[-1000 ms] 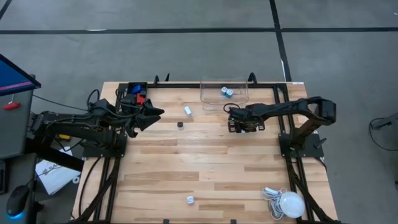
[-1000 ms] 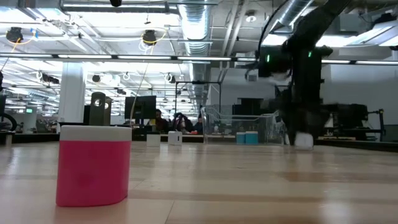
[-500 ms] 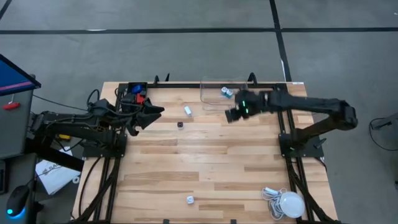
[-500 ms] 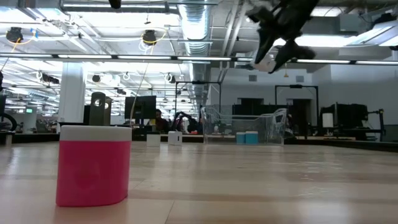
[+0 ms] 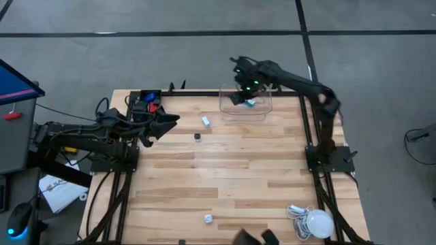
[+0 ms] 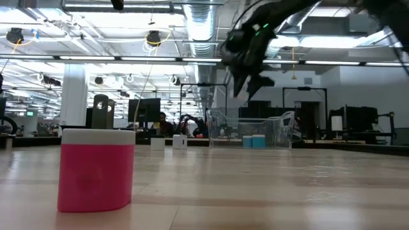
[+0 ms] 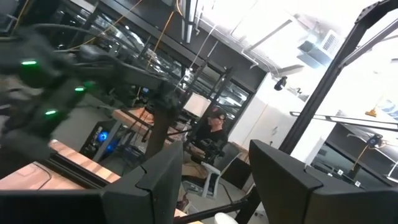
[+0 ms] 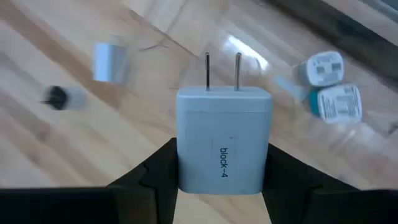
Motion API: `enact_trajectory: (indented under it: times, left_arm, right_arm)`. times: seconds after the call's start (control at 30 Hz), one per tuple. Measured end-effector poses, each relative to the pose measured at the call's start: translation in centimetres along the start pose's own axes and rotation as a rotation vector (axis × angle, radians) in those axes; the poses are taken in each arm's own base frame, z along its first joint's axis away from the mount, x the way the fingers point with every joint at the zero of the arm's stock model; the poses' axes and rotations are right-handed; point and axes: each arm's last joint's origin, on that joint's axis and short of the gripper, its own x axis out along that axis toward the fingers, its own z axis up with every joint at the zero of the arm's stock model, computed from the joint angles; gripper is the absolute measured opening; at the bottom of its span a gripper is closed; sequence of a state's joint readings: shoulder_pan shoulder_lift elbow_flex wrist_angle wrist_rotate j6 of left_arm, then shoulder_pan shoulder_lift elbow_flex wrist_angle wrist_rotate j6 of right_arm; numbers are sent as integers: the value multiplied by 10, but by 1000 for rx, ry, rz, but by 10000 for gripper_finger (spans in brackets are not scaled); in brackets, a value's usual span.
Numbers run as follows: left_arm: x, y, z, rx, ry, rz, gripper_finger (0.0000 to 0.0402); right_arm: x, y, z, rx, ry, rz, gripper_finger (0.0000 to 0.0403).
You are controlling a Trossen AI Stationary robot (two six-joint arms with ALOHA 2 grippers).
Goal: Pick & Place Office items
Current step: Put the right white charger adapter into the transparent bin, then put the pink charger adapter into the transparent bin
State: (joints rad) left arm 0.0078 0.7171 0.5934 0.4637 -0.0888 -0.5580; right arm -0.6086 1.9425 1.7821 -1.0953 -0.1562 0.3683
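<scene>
My right gripper (image 5: 240,95) hangs raised over the clear bin (image 5: 262,112) at the table's far edge, shut on a white charger block (image 8: 224,140) with two prongs, labelled "block-4". In the low view the right gripper (image 6: 250,64) is high above the bin (image 6: 281,131). Two white-and-blue plugs (image 8: 333,87) lie in the bin below. A white block (image 5: 205,120) and a small black piece (image 5: 197,136) rest on the table. My left gripper (image 5: 170,122) waits open near the left far corner, holding nothing. My right gripper pinches the white charger block by its two side faces (image 8: 183,155), one dark finger (image 8: 155,171) on each side. The prongs (image 8: 222,71) point away from the wrist. The block is lifted clear of the table, above the bin.
A black tray with blue and red pieces (image 5: 148,102) sits at the far left corner. A white round bulb with coiled cable (image 5: 315,222) lies at the near right corner. A small pink-and-white piece (image 6: 96,169) stands near the near edge (image 5: 208,218).
My right gripper rose from the table with the white charger block, swung toward the far edge and to the left, and now hangs over the clear bin. The block went from resting on the wood to lifted clear.
</scene>
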Motion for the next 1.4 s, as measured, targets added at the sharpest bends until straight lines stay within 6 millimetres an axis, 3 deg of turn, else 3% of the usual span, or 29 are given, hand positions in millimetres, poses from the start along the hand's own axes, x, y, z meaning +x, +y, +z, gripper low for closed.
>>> enact_trajectory:
  times: [0.2,0.43,0.77,1.1,1.3,1.4]
  left_arm:
    - [0,1,-1,3,3,23,182]
    - [0,1,0,3,-11,37,182]
    - [0,1,0,-4,-20,43,182]
    - [0,1,2,-9,-42,43,182]
    - [0,0,2,-10,-46,40,182]
    - [0,0,2,-10,-44,39,182]
  right_arm:
    - [46,0,34,-10,89,-65,167]
    - [96,-18,45,35,155,-149,167]
    - [96,-47,60,110,91,-153,167]
    - [97,-42,59,51,95,-137,170]
    - [99,-31,55,26,101,-135,287]
    - [93,-23,53,3,75,-184,310]
